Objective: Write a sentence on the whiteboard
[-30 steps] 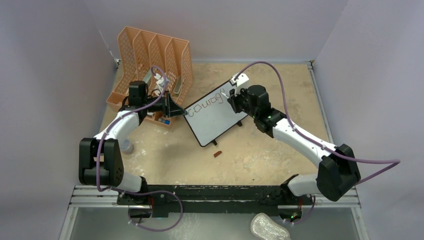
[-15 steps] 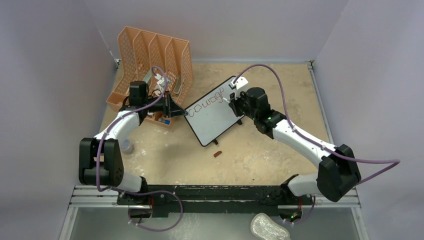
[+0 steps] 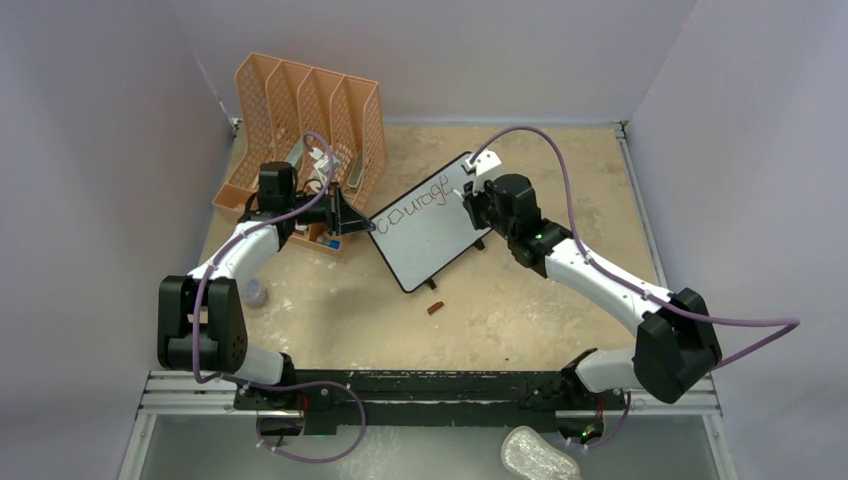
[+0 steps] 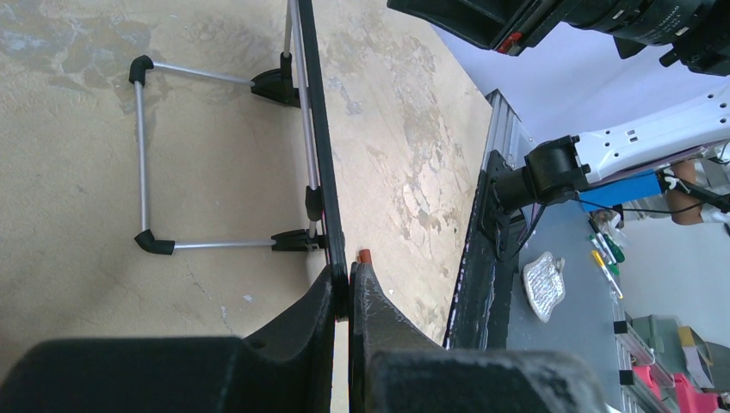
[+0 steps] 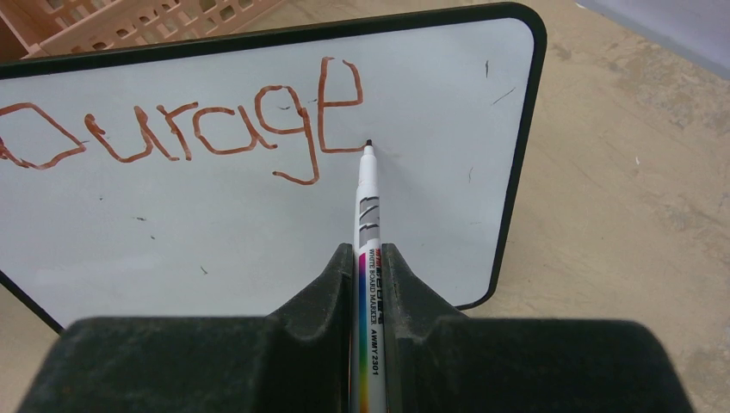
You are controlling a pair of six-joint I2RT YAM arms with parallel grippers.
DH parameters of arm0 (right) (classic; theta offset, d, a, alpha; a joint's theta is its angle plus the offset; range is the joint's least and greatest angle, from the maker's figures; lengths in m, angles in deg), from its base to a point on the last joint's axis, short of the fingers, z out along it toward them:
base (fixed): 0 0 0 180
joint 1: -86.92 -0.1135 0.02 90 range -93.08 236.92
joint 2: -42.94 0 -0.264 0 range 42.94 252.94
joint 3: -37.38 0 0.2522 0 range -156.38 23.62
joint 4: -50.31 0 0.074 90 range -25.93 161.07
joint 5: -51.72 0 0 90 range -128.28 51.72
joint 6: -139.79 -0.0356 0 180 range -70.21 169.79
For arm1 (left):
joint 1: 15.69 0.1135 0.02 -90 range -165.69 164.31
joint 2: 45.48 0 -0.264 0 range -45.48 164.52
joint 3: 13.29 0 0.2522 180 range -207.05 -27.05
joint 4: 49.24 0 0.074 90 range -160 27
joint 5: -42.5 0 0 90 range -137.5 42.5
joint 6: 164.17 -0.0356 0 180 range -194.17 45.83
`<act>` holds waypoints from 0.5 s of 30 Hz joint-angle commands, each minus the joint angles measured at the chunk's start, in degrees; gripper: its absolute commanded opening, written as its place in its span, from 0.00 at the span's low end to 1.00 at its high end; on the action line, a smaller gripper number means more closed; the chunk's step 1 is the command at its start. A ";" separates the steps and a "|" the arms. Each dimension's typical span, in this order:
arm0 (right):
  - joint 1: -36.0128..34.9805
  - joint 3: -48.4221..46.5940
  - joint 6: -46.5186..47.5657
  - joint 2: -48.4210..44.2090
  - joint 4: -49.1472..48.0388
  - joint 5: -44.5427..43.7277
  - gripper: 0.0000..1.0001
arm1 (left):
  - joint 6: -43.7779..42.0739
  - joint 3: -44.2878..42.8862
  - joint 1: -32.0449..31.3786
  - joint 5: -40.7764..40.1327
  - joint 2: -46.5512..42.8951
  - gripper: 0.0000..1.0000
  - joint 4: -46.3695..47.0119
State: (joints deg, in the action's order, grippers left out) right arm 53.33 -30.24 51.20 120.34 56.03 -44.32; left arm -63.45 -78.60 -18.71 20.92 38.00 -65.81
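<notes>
Whiteboard (image 3: 430,250): propped mid-table, its edge pinched by left gripper (image 4: 342,277). Sentence (image 5: 207,129): only "courage" is written. Right gripper (image 5: 368,254): clamped on marker (image 5: 367,206), tip at the last letter's tail. Next, likely: lift the tip and shift it to begin the following word.

whiteboard (image 5: 430,215) txt: "courage" | marker (image 5: 368,215) lbl: "WHITE BOARD MARKER AWMY 2301"
</notes>
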 commanded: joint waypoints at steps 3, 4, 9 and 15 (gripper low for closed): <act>0.36 -0.32 0.05 -2.44 -2.58 1.60 0.00 | -3.03 -0.38 -0.84 -1.38 1.05 0.00 -1.57; 0.36 -0.28 0.24 -2.96 -2.26 2.05 0.00 | -2.99 -0.40 -0.84 -1.40 1.13 0.00 -1.53; 0.36 1.11 1.65 -6.05 -1.90 1.90 0.00 | -2.83 -0.54 -0.84 -1.79 1.30 0.00 -1.51; 0.14 2.84 0.72 -9.89 0.45 3.88 0.00 | -2.73 -0.75 -0.84 -2.21 1.26 0.00 -1.68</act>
State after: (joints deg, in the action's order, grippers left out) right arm 53.55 -28.41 51.81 113.87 56.21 -42.62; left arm -63.45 -78.60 -18.71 20.90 38.00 -65.81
